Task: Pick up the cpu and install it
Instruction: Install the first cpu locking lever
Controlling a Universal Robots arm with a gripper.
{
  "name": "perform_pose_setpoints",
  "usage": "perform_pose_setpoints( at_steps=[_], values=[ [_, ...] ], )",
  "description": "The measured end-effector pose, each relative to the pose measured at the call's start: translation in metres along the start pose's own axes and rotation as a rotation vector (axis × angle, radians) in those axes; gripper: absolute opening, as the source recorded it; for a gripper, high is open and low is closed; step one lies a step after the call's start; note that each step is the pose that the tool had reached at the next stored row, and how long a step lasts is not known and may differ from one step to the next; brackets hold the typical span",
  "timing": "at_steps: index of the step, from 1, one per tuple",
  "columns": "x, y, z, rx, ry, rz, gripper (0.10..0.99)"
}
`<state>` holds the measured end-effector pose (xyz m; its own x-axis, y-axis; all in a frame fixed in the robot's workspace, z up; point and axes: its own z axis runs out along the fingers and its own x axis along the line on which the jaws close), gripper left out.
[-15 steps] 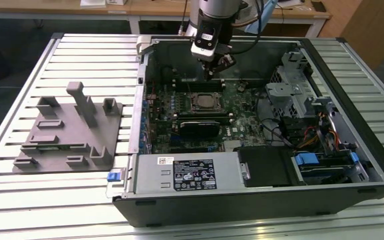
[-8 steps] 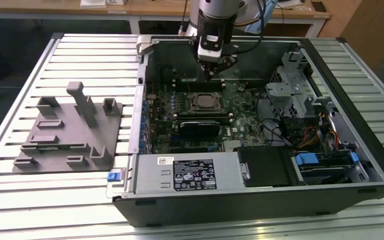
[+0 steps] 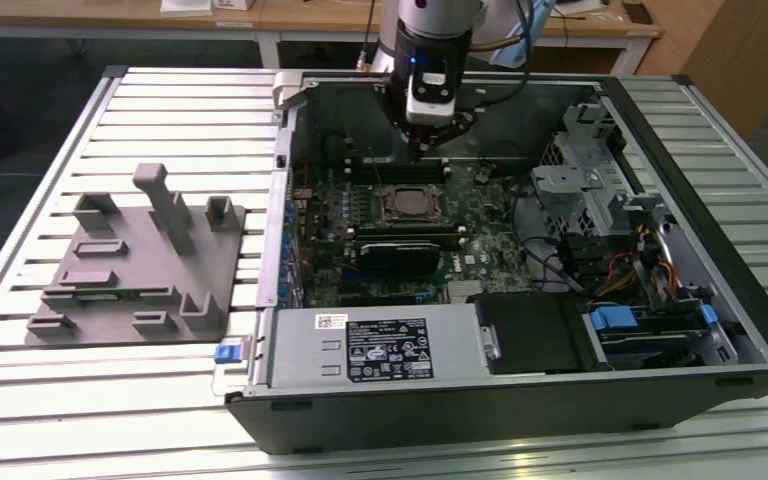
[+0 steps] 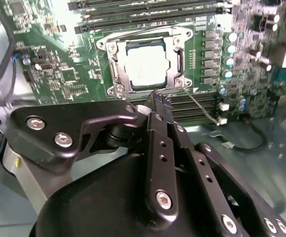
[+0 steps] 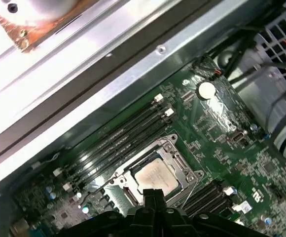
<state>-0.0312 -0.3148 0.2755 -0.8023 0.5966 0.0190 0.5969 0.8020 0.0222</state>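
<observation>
Fingertips (image 4: 159, 99) of my gripper (image 3: 416, 154) are pressed together with nothing between them. I hang above the motherboard (image 3: 494, 250) inside the open computer case (image 3: 518, 412). The cpu (image 4: 147, 66) (image 5: 155, 177) lies flat in its socket frame (image 4: 180, 58), silvery top showing. In both wrist views it sits near my tips, clear of them.

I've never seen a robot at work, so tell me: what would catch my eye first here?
A computer case lies open on a slatted metal table, its green circuit board laid bare. The robot's hand hangs over that board, closed and empty, close to the silvery chip seated in its socket. On the exterior view's left, a grey plastic block with posts rests on the table.
</observation>
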Motion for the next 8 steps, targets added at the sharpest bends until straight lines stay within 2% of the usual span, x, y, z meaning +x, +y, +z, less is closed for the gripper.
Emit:
perform_pose_setpoints(
  at_steps=[8],
  values=[
    [0.0,0.0,0.0007,0.003,0.0033,-0.146,0.106]
  ],
)
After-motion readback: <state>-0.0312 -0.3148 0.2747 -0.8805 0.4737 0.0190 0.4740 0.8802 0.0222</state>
